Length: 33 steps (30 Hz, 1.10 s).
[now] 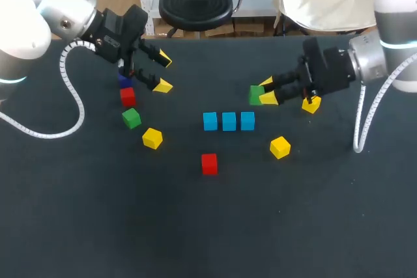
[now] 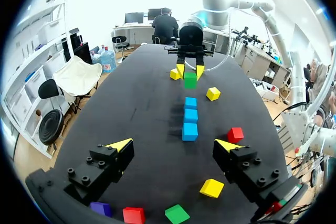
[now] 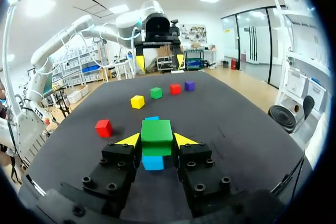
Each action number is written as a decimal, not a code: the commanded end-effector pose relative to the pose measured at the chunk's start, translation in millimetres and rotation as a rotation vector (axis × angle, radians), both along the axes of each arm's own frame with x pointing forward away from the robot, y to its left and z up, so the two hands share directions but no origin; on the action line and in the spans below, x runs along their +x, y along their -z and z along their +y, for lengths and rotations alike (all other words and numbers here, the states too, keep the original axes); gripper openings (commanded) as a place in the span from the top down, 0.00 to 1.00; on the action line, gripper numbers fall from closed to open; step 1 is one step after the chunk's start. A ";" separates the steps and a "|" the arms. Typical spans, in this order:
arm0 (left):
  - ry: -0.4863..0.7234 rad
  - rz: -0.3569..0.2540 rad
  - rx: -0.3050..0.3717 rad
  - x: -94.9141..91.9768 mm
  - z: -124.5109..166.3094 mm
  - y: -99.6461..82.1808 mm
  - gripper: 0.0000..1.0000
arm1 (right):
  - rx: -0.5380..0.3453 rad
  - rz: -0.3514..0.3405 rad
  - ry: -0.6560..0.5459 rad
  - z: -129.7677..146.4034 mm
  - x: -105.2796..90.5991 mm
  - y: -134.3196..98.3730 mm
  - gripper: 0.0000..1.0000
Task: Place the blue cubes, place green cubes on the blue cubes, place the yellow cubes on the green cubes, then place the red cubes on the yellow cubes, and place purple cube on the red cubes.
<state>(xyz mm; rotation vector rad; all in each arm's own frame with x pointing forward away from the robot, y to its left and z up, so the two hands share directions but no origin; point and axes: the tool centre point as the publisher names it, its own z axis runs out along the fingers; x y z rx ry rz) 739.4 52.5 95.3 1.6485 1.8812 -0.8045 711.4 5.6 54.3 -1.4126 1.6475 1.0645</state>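
Three blue cubes (image 1: pixel 229 121) lie in a row at the table's middle. My right gripper (image 1: pixel 264 91) is shut on a green cube (image 1: pixel 256 94), held above the table just behind the row's right end. In the right wrist view the green cube (image 3: pixel 156 130) sits between the yellow tips, with the blue cubes (image 3: pixel 153 162) under and ahead of it. My left gripper (image 1: pixel 160 73) stands open and empty at the back left, over a purple cube (image 1: pixel 124 81) and a red cube (image 1: pixel 128 96). In the left wrist view its fingers (image 2: pixel 121 144) are wide apart.
A second green cube (image 1: pixel 131 118) and a yellow cube (image 1: pixel 152 138) lie at the left. A red cube (image 1: pixel 209 163) is in front of the blue row. Two more yellow cubes (image 1: pixel 279 147) (image 1: pixel 311 104) are at the right, one beside the right gripper.
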 end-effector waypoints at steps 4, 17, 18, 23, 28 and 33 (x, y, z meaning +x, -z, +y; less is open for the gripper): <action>-0.001 -0.002 -0.001 -1.0 0.3 0.1 0.00 | -0.115 -0.026 0.050 6.7 -25.4 -14.8 1.00; -0.001 -0.002 -0.001 -1.0 0.3 0.1 0.00 | -0.104 0.003 -0.020 17.9 -23.9 9.1 1.00; -0.001 -0.002 -0.001 -1.0 0.3 0.1 0.00 | -0.105 0.010 -0.028 20.8 -21.7 12.8 1.00; -0.001 -0.002 -0.001 -1.0 0.3 0.1 0.00 | -0.090 0.037 -0.063 33.2 -13.8 24.5 1.00; -0.001 -0.002 -0.001 -1.0 0.3 0.1 0.00 | -0.103 0.045 -0.073 39.7 -13.7 27.2 1.00; -0.001 -0.002 -0.001 -1.0 0.3 0.1 0.00 | -0.109 0.049 -0.056 38.5 -17.1 29.8 1.00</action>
